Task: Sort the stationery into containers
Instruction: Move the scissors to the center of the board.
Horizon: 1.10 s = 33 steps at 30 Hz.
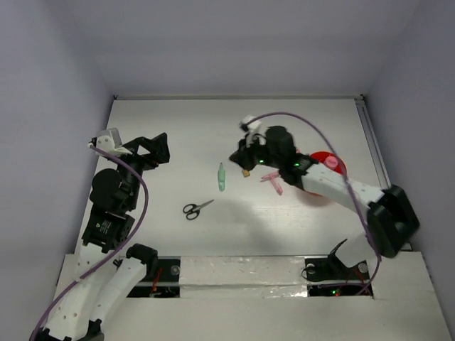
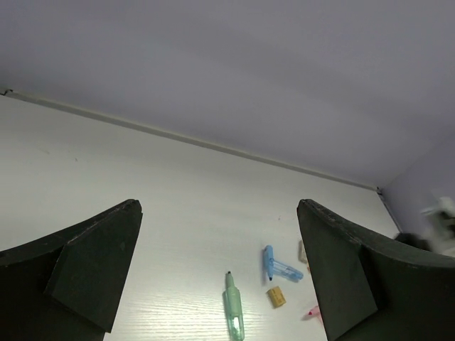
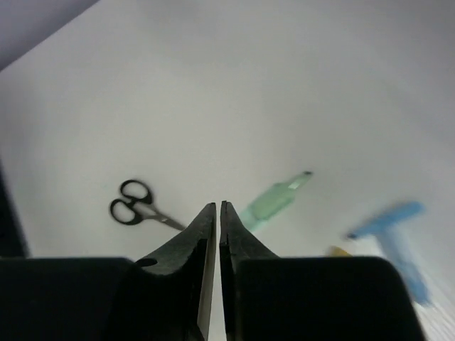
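Observation:
The black-handled scissors [image 1: 197, 209] lie near the table's middle, with the pale green stick [image 1: 221, 177] above and to the right of them. A tiny tan block [image 1: 246, 172] and a pink T-shaped piece [image 1: 274, 182] lie beside my right gripper [image 1: 239, 158], which hovers over them, shut and empty. The right wrist view [image 3: 217, 204] shows the scissors [image 3: 135, 206], green stick [image 3: 274, 199] and light blue T-shaped piece [image 3: 394, 227] below it. The orange-red bowl [image 1: 331, 162] is half hidden behind the right arm. My left gripper [image 1: 162, 149] is open and empty at the left [image 2: 219, 206].
The left wrist view shows the green stick [image 2: 233, 312], blue T-piece [image 2: 277, 266], tan block [image 2: 276, 296] and a pink tip [image 2: 313, 311] on the white table. Grey walls close the table at the back and both sides. A metal rail [image 1: 371, 142] runs along the right edge.

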Tool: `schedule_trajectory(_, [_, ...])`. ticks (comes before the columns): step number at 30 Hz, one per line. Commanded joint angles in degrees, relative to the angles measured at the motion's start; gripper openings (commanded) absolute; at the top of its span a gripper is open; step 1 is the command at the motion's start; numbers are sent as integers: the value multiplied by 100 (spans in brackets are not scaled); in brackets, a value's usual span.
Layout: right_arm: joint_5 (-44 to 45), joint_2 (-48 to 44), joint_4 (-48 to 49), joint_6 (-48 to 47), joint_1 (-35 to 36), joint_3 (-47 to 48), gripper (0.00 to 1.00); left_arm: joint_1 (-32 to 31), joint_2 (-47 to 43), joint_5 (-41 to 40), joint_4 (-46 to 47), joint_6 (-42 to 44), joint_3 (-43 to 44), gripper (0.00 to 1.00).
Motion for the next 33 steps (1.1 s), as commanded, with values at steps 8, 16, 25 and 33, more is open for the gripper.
schedule_trajectory(8, [-664,3662,-2587,-1160,1790,3399,29,157,-186,-313,195,125,37,89])
schedule_trajectory(16, [233,4817,-3256,-1635,2345,4578,54,157,-221,-278,203,116,19,88])
schedule_trajectory(25, [813,5073,-3352,-1811,2459,4579,40,157,-221,-199,203,99,10,88])
schedule_trajectory(33, [1393,5213,-3397,-2031,2863,4526,49,157,-247,-181,212,90,10,88])
